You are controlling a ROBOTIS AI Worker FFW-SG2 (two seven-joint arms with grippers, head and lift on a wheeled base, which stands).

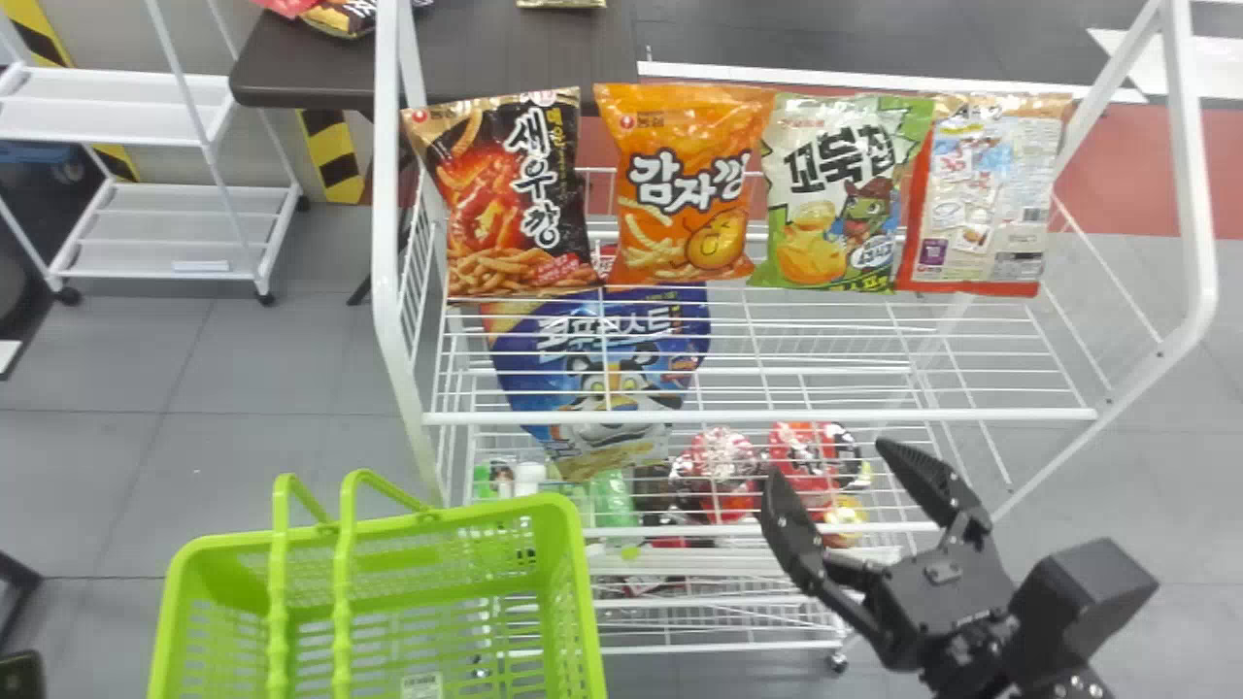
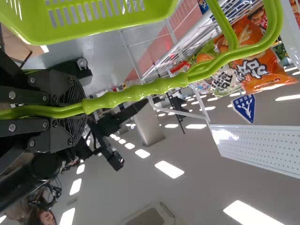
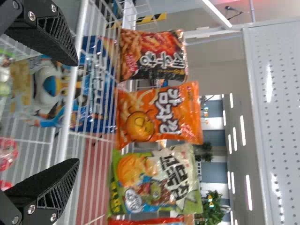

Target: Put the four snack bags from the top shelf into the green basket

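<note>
Apparently at the picking step, with all of the bags yet to go into the green basket [image 1: 573, 582]. Lined up upright along the back edge of the top shelf [image 1: 738, 416], from left corner toward right: a black bag [image 1: 515, 194], an orange bag [image 1: 685, 184], a green-and-white bag [image 1: 840, 194], and a beige-and-red bag [image 1: 981, 194] with its printed back turned forward. Close side by side, all four. Below, seen through the wires, a blue bag [image 1: 602, 369] on a lower level; probably best left alone, not being part of the top row.

In front of the shelf, near its front left corner: the basket, open side up. Clamped on its green handles [image 2: 140, 91]: the left claw [image 2: 84, 108]. Short of the front edge, toward the right end: the right claw [image 1: 832, 463], with fingers wide apart and nothing between them, pointed toward the row.

Next, by the look of things: bring the right claw over the front edge to one bag, perhaps the orange or the green-and-white; hard to tell which. Then close gently on the upper part, lift clear of the wires, and carry leftward to the basket. Worth watching for: slippery, crinkling film, a neighbouring bag knocked over, or a snag on the raised handles during lowering.
</note>
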